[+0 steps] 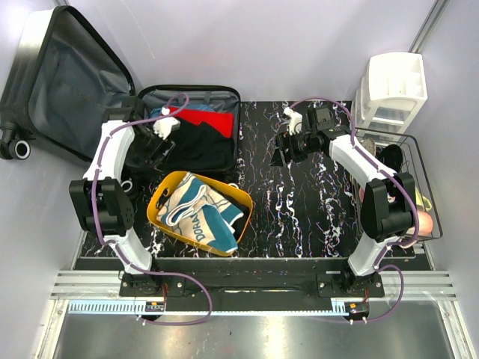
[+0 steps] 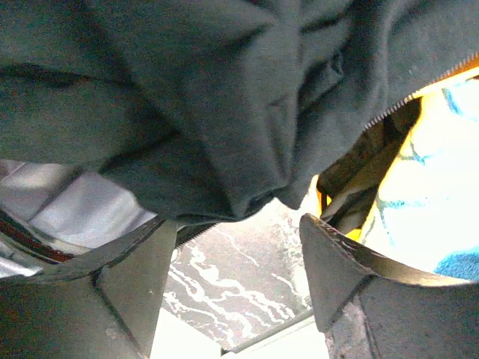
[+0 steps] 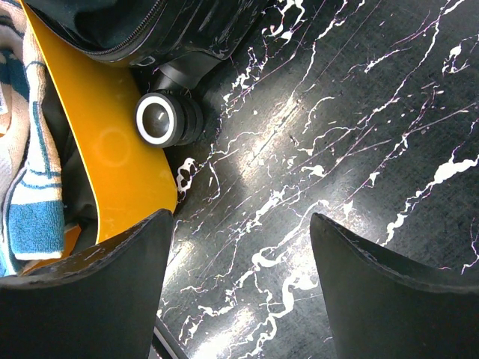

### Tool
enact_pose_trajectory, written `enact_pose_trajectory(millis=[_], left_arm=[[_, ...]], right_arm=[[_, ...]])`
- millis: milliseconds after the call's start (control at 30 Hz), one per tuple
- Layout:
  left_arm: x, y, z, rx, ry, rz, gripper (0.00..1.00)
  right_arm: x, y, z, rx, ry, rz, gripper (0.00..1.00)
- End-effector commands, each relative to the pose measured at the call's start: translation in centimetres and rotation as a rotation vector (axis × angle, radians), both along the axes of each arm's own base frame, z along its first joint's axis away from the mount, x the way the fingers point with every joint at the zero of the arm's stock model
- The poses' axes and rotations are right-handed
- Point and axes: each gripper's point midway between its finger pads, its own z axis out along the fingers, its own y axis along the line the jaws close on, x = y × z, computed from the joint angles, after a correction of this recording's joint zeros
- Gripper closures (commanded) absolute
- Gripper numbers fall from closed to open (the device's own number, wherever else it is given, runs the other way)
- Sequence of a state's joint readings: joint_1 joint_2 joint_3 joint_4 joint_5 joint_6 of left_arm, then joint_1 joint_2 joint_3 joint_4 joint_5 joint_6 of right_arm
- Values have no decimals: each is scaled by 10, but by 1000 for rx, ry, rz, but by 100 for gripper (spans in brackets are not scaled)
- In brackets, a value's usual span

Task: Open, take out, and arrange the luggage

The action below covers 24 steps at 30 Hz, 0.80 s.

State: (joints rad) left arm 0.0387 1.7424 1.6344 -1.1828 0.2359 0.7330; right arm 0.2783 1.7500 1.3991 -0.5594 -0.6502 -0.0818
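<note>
The luggage (image 1: 191, 101) lies open at the back left of the table, its lid (image 1: 67, 82) leaning on the wall. Red (image 1: 206, 118), black (image 1: 198, 146) and blue clothes fill its base. My left gripper (image 1: 156, 152) is at the near left corner of the base. In the left wrist view its jaws (image 2: 238, 221) stand apart, with a dark garment (image 2: 224, 112) bunched just past the fingertips and bare table between them. My right gripper (image 1: 281, 148) hovers open over the marble table (image 3: 314, 149), nothing between its fingers (image 3: 241, 217). A luggage wheel (image 3: 161, 120) shows to its left.
A yellow-orange bin (image 1: 161, 217) holding a blue-and-white towel (image 1: 202, 209) sits in front of the luggage, close to the left gripper. A white organizer (image 1: 393, 90) stands at the back right. A black wire basket (image 1: 419, 187) with items runs along the right edge.
</note>
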Motion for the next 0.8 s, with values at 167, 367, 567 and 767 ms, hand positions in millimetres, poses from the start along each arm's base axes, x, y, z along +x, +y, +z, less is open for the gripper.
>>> enact_pose_trajectory(millis=[167, 367, 567, 767], left_arm=[[75, 35, 82, -251, -275, 377, 15], [104, 58, 56, -276, -218, 528, 13], [120, 58, 20, -297, -156, 553, 15], [134, 46, 20, -354, -145, 531, 68]], right_arm=[[5, 1, 15, 28, -36, 3, 17], [7, 1, 15, 30, -36, -3, 17], [10, 2, 14, 34, -30, -8, 17], [11, 1, 17, 29, -41, -8, 17]])
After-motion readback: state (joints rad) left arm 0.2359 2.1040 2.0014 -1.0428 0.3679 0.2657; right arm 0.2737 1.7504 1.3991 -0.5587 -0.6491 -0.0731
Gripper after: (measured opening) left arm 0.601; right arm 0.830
